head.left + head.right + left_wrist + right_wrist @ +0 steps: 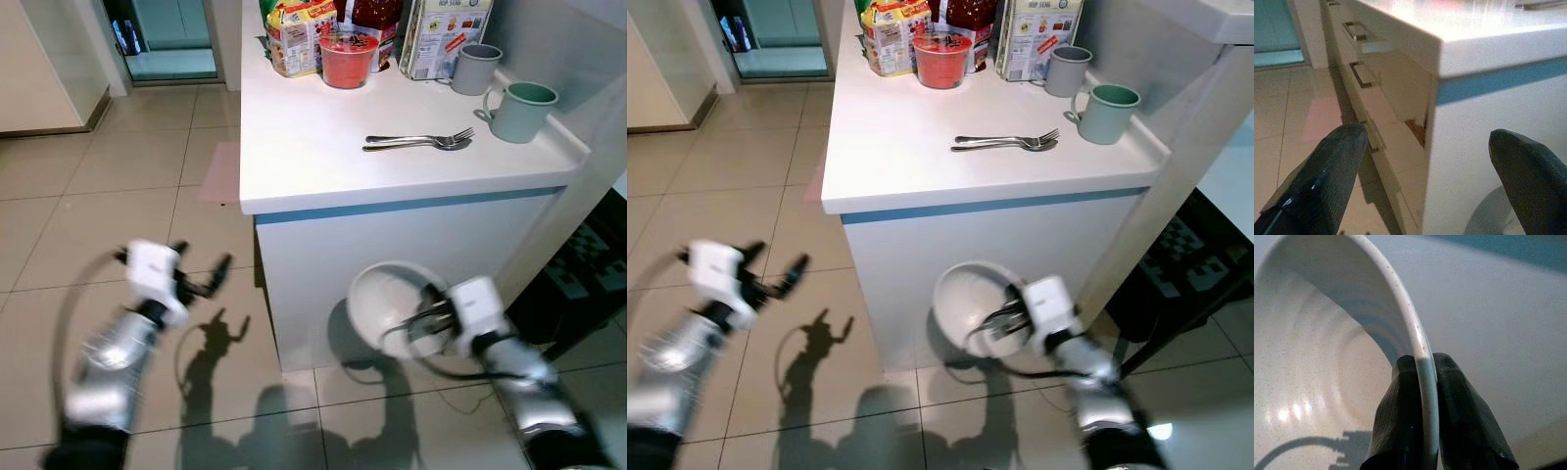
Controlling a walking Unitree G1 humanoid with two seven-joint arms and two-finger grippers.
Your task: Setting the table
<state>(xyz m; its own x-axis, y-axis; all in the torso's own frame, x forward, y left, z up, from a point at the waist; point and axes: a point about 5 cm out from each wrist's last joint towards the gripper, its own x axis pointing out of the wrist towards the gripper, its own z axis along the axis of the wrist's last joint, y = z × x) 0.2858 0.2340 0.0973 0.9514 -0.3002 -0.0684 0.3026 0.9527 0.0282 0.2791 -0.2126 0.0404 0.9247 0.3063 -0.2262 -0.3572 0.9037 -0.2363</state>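
Right gripper (428,318) is clamping the white bowl (392,305) by its rim, below the desk (304,147) top lying up and ahead; left gripper (208,277) is hanging with fingers apart.

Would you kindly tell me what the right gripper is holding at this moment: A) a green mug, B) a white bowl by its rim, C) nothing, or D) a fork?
B: the right gripper is shut on the rim of the white bowl, held low in front of the counter; the right wrist view shows a finger on each side of the rim.
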